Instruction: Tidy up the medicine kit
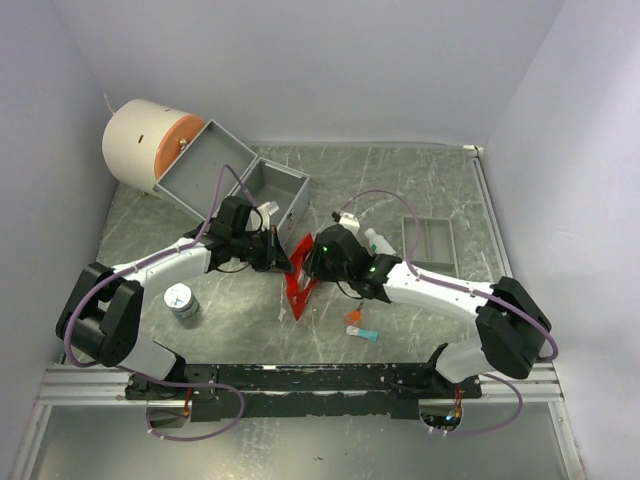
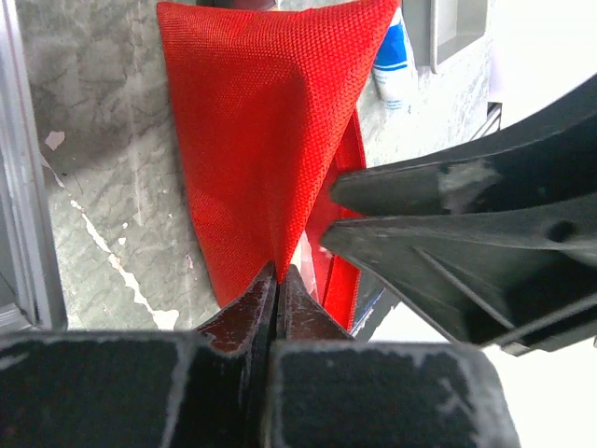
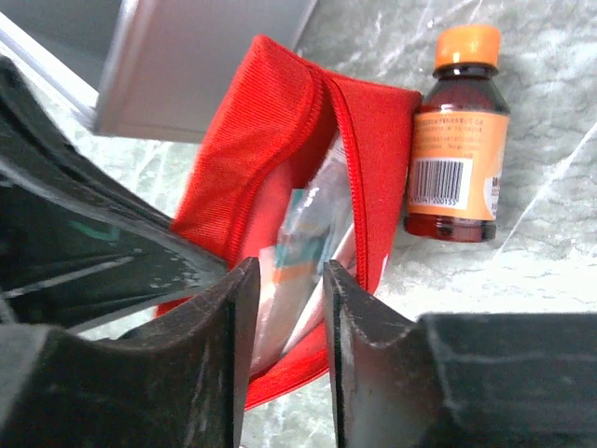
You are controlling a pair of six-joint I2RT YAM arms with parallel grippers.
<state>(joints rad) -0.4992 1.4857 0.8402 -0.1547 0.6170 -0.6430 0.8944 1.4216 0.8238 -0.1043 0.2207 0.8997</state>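
Near the front edge we log a small orange item and a loose packet | mid-table: red pouch gaping, amber bottle just beside | left gripper pinching pouch fabric | right gripper part-spread at its mouth | grey case behind.

**A:** Entry: the case?
**B:** Grey metal case, upper left of the overhead view. The lid is swung fully open and both halves face hollow side up, side by side.
**A:** The pouch?
**B:** Red pouch, woven fabric, centre of frame, raised on edge with its zip mouth open. In the right wrist view, thin sachets stand inside it.
**A:** Bottles?
**B:** Amber bottle, orange cap, orange barcode label, on its side just beside the pouch. White bottle to the pouch's right. A small orange item and a loose packet lie lower centre, apart from the pouch.
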